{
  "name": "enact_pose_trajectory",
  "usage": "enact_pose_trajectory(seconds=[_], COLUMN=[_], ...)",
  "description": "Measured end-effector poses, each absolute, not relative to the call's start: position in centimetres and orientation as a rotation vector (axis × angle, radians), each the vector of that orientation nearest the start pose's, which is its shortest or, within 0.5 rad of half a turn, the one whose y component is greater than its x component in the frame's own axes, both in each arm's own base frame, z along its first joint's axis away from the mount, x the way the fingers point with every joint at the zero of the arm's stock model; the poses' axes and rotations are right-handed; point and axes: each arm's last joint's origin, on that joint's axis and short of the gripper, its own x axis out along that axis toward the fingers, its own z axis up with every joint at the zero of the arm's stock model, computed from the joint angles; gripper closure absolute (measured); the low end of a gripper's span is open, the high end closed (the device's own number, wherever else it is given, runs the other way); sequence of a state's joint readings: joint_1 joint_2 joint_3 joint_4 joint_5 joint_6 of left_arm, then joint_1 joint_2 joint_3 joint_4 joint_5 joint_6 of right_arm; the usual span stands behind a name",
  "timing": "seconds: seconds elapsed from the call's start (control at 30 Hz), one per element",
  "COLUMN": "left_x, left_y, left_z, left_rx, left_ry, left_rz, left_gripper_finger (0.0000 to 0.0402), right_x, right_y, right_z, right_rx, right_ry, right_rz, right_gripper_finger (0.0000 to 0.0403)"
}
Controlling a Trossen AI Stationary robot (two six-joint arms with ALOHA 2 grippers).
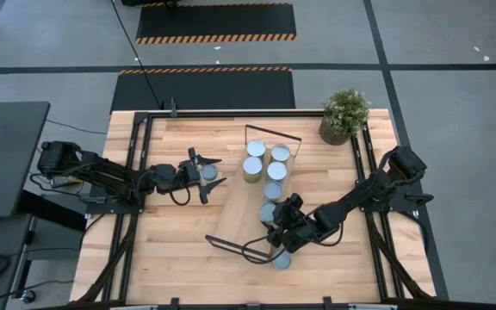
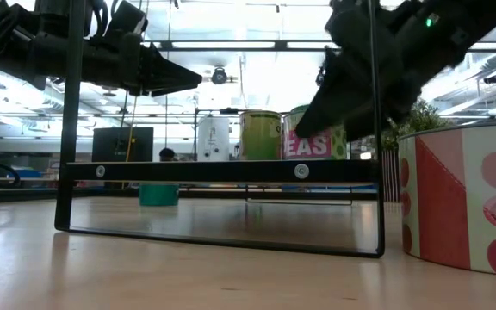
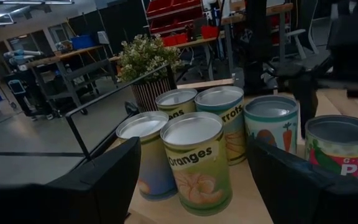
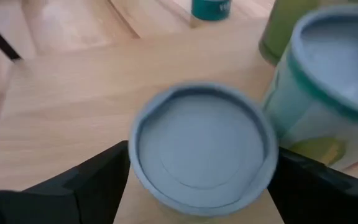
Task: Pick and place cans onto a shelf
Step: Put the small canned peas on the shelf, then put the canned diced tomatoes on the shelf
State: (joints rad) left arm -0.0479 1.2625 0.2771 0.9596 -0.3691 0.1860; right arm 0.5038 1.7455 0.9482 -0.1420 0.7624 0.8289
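Observation:
The shelf (image 1: 238, 222) is a light-wood board with black wire end frames, raised above the table. Several cans stand on it in a cluster (image 1: 265, 164); the nearest in the left wrist view is labelled Oranges (image 3: 194, 162). My left gripper (image 1: 205, 174) is open and raised, left of the cluster, above a teal can (image 1: 210, 172) standing on the table. My right gripper (image 1: 275, 222) is open and points down, its fingers on either side of the shelf's nearest can (image 4: 202, 149). A tomato can (image 2: 463, 198) stands on the table by the shelf's near end. My right gripper's fingers (image 4: 98, 177) stand close to both sides of the can's round top (image 4: 166, 118), coming from above. I cannot tell whether they touch it. The can stands upright on the shelf board.
A potted plant (image 1: 344, 114) stands at the table's far right corner. The shelf's wire frames (image 2: 222, 172) rise at both its short ends. Bare tabletop (image 1: 170, 241) lies at the near left. A second can (image 4: 334, 81) stands right beside the one between my right fingers.

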Motion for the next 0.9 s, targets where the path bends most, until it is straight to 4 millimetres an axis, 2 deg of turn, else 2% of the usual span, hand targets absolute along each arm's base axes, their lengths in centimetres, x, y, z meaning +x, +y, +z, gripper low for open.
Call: enact_pose_trajectory(seconds=[0.2,0.4,0.53,0.7,0.9], left_x=[22.0,22.0,22.0,22.0,22.0], left_y=[0.0,0.0,0.0,0.0,0.0], left_z=[18.1,18.1,18.0,18.0,18.0], left_rx=[0.191,0.191,0.193,0.193,0.192], left_ry=[0.064,0.064,0.071,0.071,0.069], left_rz=[0.317,0.317,0.316,0.316,0.316], left_gripper_finger=[0.0104,0.0104,0.0104,0.0104,0.0104], right_x=[28.5,25.8,24.2,22.9,23.3], right_y=[14.0,13.4,14.6,18.0,21.0], right_z=[19.3,21.7,22.5,21.7,18.3], right_rx=[0.207,0.157,0.134,0.082,0.011], right_ry=[0.576,0.631,0.683,0.744,0.777], right_rz=[-0.48,-0.472,-0.359,-0.153,-0.079], right_gripper_finger=[0.0051,0.0051,0.0051,0.0051,0.0051])
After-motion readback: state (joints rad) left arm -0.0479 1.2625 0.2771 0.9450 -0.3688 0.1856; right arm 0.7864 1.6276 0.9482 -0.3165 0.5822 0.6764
